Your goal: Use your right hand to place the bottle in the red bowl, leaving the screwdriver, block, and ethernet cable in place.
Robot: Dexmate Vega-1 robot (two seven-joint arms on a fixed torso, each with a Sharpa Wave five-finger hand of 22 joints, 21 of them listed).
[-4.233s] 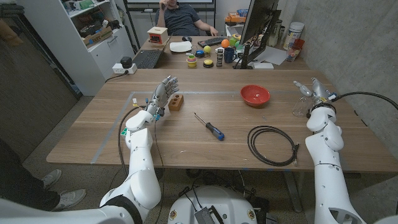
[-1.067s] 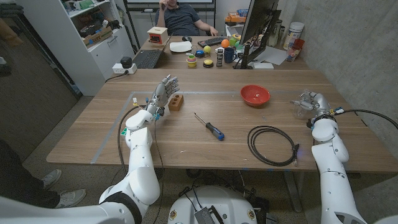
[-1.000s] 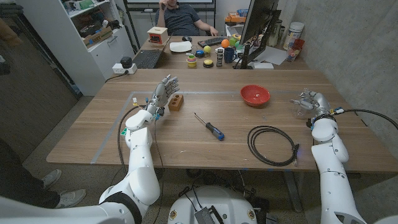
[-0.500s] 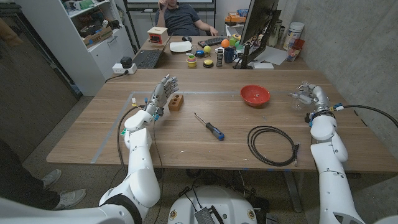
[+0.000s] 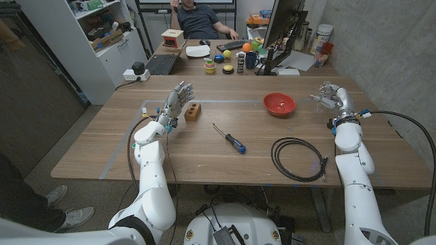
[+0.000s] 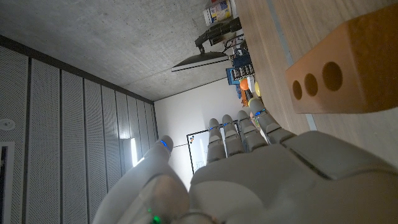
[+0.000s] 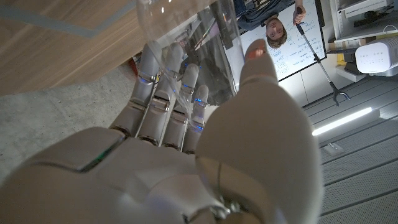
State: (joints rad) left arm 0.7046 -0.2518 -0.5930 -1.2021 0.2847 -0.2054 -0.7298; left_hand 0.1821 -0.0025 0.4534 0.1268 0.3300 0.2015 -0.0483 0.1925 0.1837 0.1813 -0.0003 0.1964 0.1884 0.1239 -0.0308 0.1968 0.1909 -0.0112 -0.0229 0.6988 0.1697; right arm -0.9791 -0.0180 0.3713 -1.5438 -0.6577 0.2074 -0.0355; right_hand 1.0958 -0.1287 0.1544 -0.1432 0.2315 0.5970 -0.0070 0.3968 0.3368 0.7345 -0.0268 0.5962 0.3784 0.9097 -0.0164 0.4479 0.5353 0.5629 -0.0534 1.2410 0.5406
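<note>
Right hand is up off the table at about three o'clock from the red bowl, and the bottle is in its grasp. From the head view the clear bottle pokes out toward the bowl, at the hand's nine o'clock side, held above the wood. The right wrist view is the better seat here: the transparent bottle runs across the inside of the fingers, which curl around one side, while the thumb presses in from the other (you can see the fingers right through the plastic). So the fingers are clamped on the bottle.

The right forearm rises steeply from the bottom corner, the wrist bent so the hand leans toward the bowl; bottle and bowl are near but apart.

Over at ten o'clock from the screwdriver, the left hand stands raised, fingers spread apart and holding nothing, just beside the block. The left wrist view shows the block with its round holes close by the fingertips. The ethernet cable lies coiled at five o'clock from the bowl, with the screwdriver at its nine o'clock.
</note>
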